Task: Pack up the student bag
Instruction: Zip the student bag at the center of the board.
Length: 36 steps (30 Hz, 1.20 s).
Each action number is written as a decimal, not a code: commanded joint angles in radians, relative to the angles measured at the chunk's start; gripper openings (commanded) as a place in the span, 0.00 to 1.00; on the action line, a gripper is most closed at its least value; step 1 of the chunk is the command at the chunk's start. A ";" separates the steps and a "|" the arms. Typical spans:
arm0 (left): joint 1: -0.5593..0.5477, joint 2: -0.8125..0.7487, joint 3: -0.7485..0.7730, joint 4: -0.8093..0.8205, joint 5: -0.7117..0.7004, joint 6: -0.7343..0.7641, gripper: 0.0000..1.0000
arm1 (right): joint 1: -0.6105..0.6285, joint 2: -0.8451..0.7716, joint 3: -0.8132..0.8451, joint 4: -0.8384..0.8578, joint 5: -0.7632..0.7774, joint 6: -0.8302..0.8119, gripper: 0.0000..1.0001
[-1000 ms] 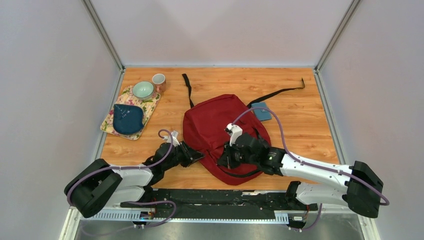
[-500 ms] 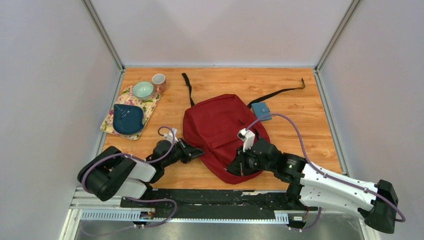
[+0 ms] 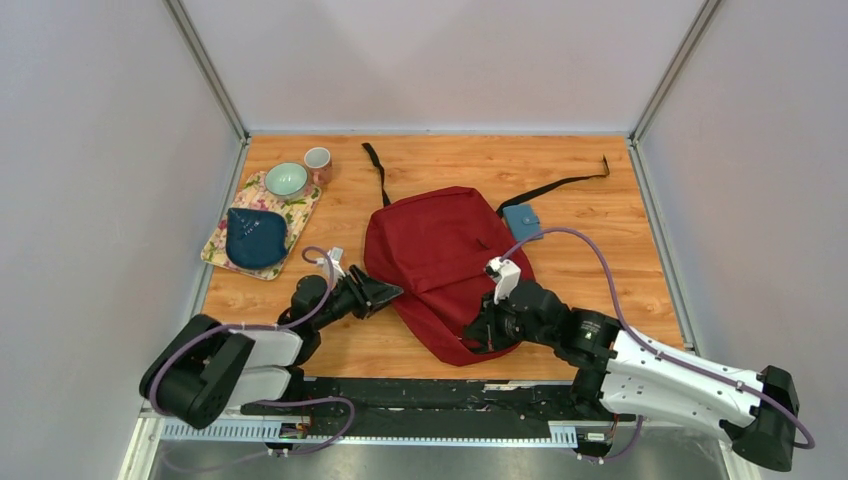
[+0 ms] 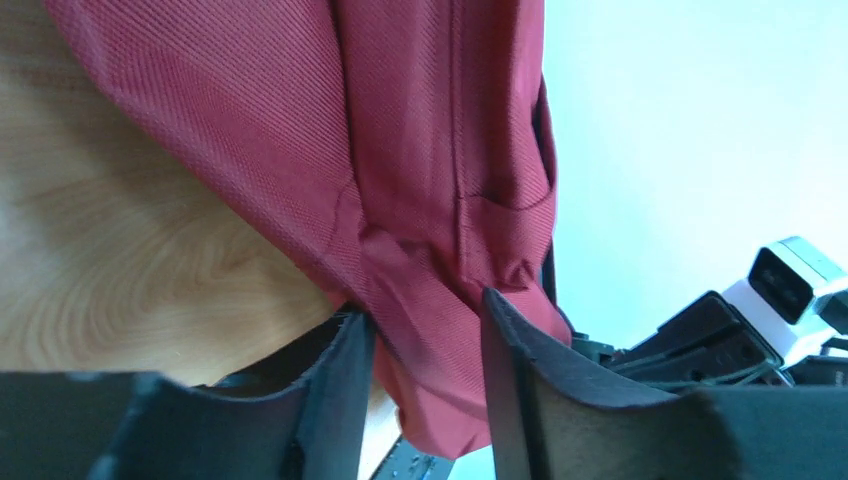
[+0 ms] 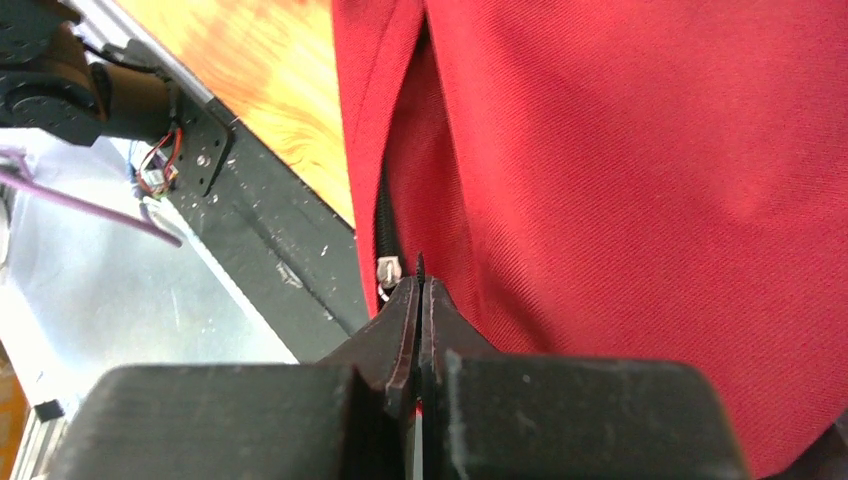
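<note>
**Change since the earlier frames.** The right arm has drawn back toward the lower right of the frame. Its hand point(image 3: 482, 335) has slid down to the near edge of the bag. The left hand point(image 3: 385, 293) has pulled slightly left, and the bag's near left corner has been dragged with it.

**Student bag** point(image 3: 440, 250). Dark red backpack lying flat at the centre of the worktop point(image 3: 610, 270), straps trailing toward the top of the frame.

**Left hand.** Fingers point(image 4: 335, 400) stand part open, straddling a bunched fold of red fabric at the bag's left edge. No firm pinch is evident.

**Right hand.** Closed tight, tips together. A metal zipper slider point(image 5: 386, 271) sits just beside the tips. I cannot tell whether its pull tab is caught between them.

**Other items.**
- Teal wallet point(image 3: 521, 221), touching the bag's upper right edge.
- Dark blue pouch point(image 3: 254, 238) on a floral mat point(image 3: 302, 208) at upper left.
- Green bowl point(image 3: 286, 180) and a cup point(image 3: 317, 159).

**Reading.** The zipper shows only a narrow gap, so the bag is probably still being opened and nothing is packed yet. The left hand likely needs to grip again to brace the fabric.
</note>
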 commanded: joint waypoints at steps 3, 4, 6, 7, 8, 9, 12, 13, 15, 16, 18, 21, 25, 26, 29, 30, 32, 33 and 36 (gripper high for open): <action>0.007 -0.289 -0.003 -0.422 -0.031 0.273 0.61 | 0.003 0.052 0.043 0.063 0.134 0.014 0.00; 0.006 -0.334 0.000 -0.496 -0.048 0.299 0.62 | 0.005 0.070 0.045 0.083 0.135 0.017 0.00; 0.000 -0.464 0.023 -0.718 -0.124 0.347 0.69 | 0.005 0.088 0.053 0.103 0.129 0.017 0.00; -0.008 -0.500 0.037 -0.868 -0.152 0.349 0.69 | 0.005 0.104 0.054 0.120 0.125 0.017 0.00; -0.025 -0.529 0.054 -0.930 -0.172 0.341 0.70 | 0.005 0.110 0.056 0.129 0.123 0.018 0.00; -0.043 -0.574 0.077 -0.964 -0.192 0.314 0.70 | 0.005 0.116 0.054 0.136 0.116 0.018 0.00; -0.150 -0.637 0.083 -1.056 -0.256 0.222 0.70 | 0.005 0.136 0.057 0.159 0.100 0.012 0.00; -0.178 -0.645 0.079 -1.050 -0.272 0.197 0.70 | 0.005 0.147 0.060 0.159 0.099 0.009 0.00; -0.250 -0.648 0.066 -1.026 -0.306 0.128 0.70 | 0.005 0.155 0.066 0.159 0.091 0.006 0.00; -0.267 -0.643 0.063 -0.981 -0.309 0.108 0.70 | 0.005 0.156 0.066 0.162 0.086 0.006 0.00; -0.304 -0.617 0.065 -0.912 -0.312 0.070 0.70 | 0.005 0.153 0.066 0.162 0.083 0.009 0.00; -0.335 -0.561 0.120 -0.845 -0.317 0.062 0.71 | 0.005 0.142 0.060 0.162 0.079 0.012 0.00; -0.351 -0.497 0.172 -0.790 -0.303 0.042 0.73 | 0.005 0.135 0.053 0.153 0.077 0.015 0.00; -0.356 -0.490 0.172 -0.773 -0.304 0.016 0.74 | 0.005 0.132 0.051 0.153 0.080 0.015 0.00; -0.375 -0.476 0.158 -0.710 -0.321 -0.018 0.74 | 0.005 0.125 0.048 0.149 0.082 0.018 0.00; -0.378 -0.471 0.151 -0.699 -0.326 -0.021 0.75 | 0.005 0.122 0.048 0.146 0.083 0.018 0.00; -0.382 -0.465 0.148 -0.700 -0.334 -0.033 0.75 | 0.005 0.121 0.048 0.146 0.083 0.020 0.00; -0.381 -0.456 0.139 -0.691 -0.334 -0.035 0.76 | 0.005 0.122 0.048 0.145 0.082 0.021 0.00; -0.382 -0.419 0.116 -0.631 -0.315 -0.055 0.76 | 0.003 0.128 0.054 0.148 0.076 0.017 0.00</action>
